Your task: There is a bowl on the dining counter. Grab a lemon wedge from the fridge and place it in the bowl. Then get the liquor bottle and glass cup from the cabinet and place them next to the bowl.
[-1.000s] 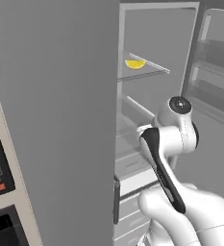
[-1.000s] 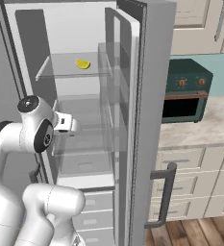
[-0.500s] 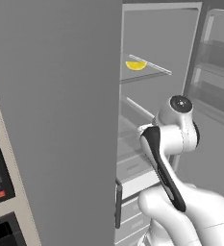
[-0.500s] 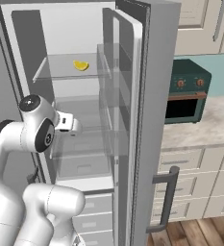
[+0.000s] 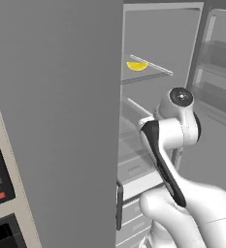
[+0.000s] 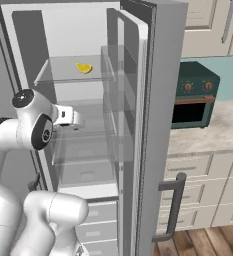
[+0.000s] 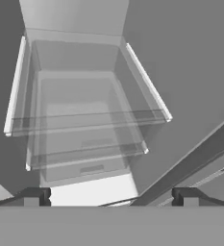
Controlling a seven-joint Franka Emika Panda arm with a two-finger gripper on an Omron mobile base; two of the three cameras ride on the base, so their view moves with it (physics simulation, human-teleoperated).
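Sitting on the upper glass shelf [image 6: 68, 75] of the open fridge [image 6: 153, 60], the lemon wedge [image 6: 84, 68] lies well above the gripper [image 7: 111, 197], whose jaws stand wide apart, empty, over the lower shelves.

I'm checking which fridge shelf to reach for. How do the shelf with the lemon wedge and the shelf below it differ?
The upper shelf carries the lemon wedge; the lower shelf looks bare. The upper shelf sits above the gripper; the lower is about level with it. Both are clear glass.
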